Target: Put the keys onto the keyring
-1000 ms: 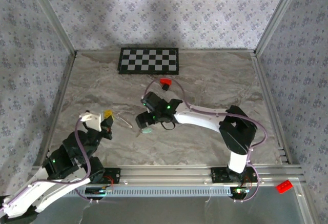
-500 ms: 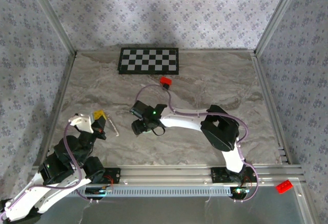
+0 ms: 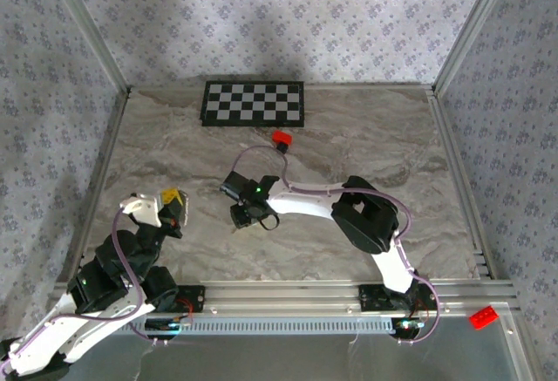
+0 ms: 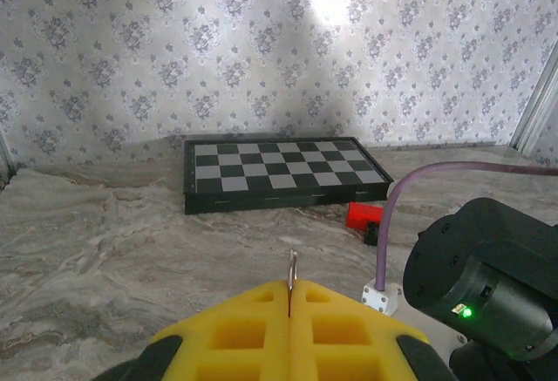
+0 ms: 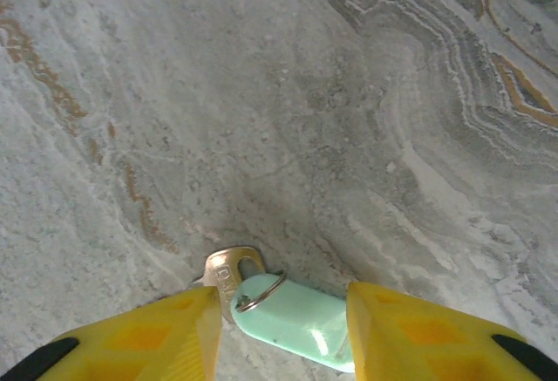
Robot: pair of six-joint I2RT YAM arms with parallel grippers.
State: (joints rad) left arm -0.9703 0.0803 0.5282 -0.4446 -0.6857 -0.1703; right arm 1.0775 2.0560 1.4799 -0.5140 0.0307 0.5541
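Nothing is threaded yet. The left gripper (image 4: 290, 311) is clamped on a thin metal sliver poking up from its jaws (the keyring (image 4: 292, 269), I judge). The right gripper (image 5: 281, 311) stands open astride the key (image 5: 301, 322), flat on the table (image 5: 392, 137) between its jaws; grasping and threading remain.

grey floral wallpaper walls (image 3: 279, 15), marbled grey tabletop (image 3: 349, 128), aluminium frame posts (image 3: 88, 28).
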